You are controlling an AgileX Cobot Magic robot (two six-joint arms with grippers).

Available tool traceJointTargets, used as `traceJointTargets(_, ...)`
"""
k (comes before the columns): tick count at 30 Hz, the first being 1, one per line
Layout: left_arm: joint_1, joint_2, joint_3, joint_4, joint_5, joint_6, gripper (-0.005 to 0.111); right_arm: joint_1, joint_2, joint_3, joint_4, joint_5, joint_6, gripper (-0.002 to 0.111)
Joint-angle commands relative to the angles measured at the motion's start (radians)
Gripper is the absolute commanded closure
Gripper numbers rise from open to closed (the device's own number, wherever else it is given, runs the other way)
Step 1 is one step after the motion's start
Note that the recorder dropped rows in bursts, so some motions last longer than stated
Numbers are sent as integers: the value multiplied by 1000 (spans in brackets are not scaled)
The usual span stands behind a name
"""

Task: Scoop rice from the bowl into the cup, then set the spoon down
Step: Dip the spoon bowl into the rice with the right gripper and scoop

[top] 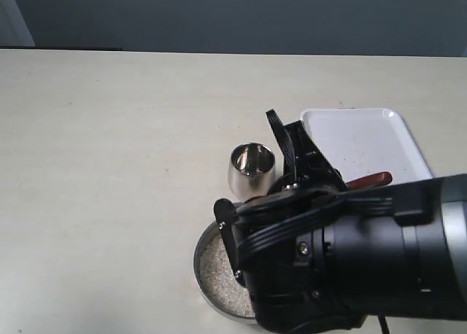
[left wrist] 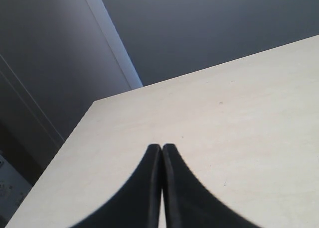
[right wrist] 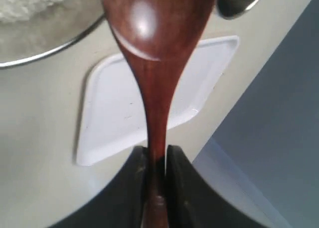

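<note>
My right gripper (right wrist: 157,151) is shut on the slim handle of the dark red-brown spoon (right wrist: 154,39). No grains show on the spoon's oval head. In the right wrist view the steel bowl (right wrist: 50,49) with white rice (right wrist: 25,1) lies beyond the head on one side, and the steel cup (right wrist: 239,1) on the other. In the exterior view the bowl (top: 198,265) and its rice (top: 215,265) are half hidden by my right arm (top: 350,261). The cup (top: 252,166) stands upright just behind it. One end of the spoon (top: 370,179) pokes out. My left gripper (left wrist: 162,147) is shut on nothing.
A flat white tray (top: 365,141) lies on the pale table right of the cup; it also shows beneath the spoon as the tray (right wrist: 114,118) in the right wrist view. The left wrist view shows bare tabletop (left wrist: 239,118) running to a far edge.
</note>
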Motion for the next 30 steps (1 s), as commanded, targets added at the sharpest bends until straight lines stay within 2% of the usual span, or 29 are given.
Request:
traceJointTargets(1,-6,-5,-2,-2,0,-6,106,8,3,14,44,1,-13,109)
traceJointTargets(13,-6,-5,-2,-2,0,-6,106,8,43,14,200,1,-156,109)
traceJointTargets(19,-6,-5,-2,-2,0,-6,106,8,43,9,18,1,-104,109)
traceJointTargets(30,-6,-5,-2,-2,0,-6,106,8,92,3,-58,1,-113,109)
